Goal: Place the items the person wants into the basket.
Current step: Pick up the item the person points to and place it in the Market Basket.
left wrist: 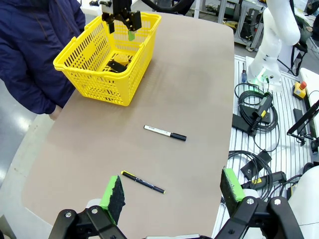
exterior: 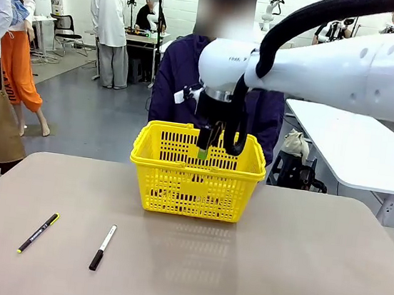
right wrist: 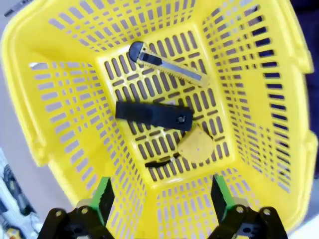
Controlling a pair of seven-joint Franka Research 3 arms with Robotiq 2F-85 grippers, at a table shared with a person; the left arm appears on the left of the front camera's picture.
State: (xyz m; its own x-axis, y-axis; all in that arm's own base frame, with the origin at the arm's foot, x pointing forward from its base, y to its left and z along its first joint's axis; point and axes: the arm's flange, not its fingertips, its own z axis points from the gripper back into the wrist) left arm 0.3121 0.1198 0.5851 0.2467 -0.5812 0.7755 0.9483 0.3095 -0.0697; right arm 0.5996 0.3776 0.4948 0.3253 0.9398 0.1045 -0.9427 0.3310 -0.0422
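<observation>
We see our left jaws point(left wrist: 172, 191) spread wide and empty above the surface point(left wrist: 189, 89), with the black pen point(left wrist: 143, 182) lying just ahead of them and the white-and-black marker point(left wrist: 165, 133) farther ahead. Our right jaws point(right wrist: 160, 196) hang wide open over the yellow basket point(right wrist: 259, 99), gripping nothing. Below them on the basket floor lie the tape measure point(right wrist: 196, 146), nearest the jaws, the black stapler point(right wrist: 153, 115) beyond it, and the utility knife point(right wrist: 167, 63) farthest. The person point(exterior: 173, 80) stands behind the basket.
</observation>
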